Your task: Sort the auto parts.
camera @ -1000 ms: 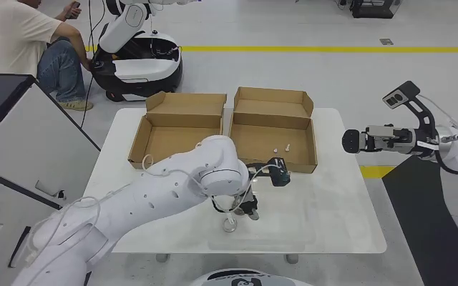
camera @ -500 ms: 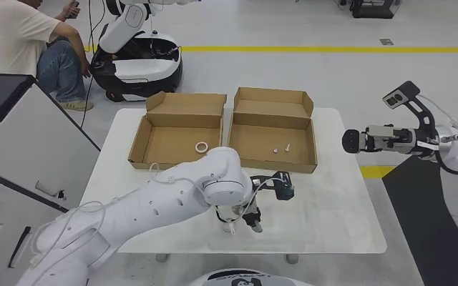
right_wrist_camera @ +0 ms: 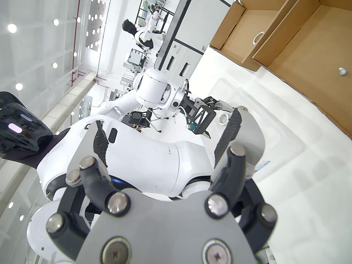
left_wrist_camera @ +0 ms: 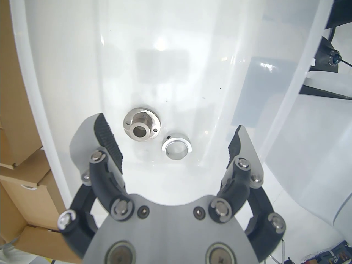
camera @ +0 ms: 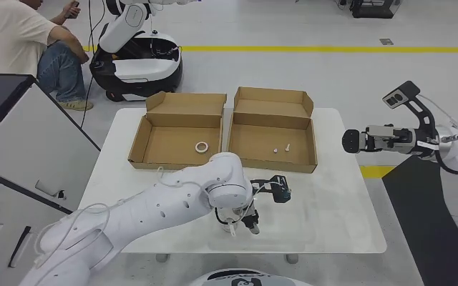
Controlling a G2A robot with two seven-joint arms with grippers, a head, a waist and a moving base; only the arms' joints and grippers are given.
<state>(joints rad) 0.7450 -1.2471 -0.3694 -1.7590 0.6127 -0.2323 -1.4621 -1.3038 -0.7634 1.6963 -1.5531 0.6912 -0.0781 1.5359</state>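
Directly over a flanged silver metal hub [left_wrist_camera: 141,127] and a silver metal ring [left_wrist_camera: 176,148] at the tabletop's [camera: 336,214] near edge, the left gripper [left_wrist_camera: 170,127] pointed down, jaws spread.

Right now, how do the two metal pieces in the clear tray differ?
The flanged hub has a wide drilled base and narrow bore; the plain ring is a thin band with a wide opening. The hub looks duller, the ring brighter. Both lie flat in the clear tray.

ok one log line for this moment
left gripper: open over tray | hub, collar: in tray, not gripped | right gripper: open, at table edge | ring, bolts: boxed
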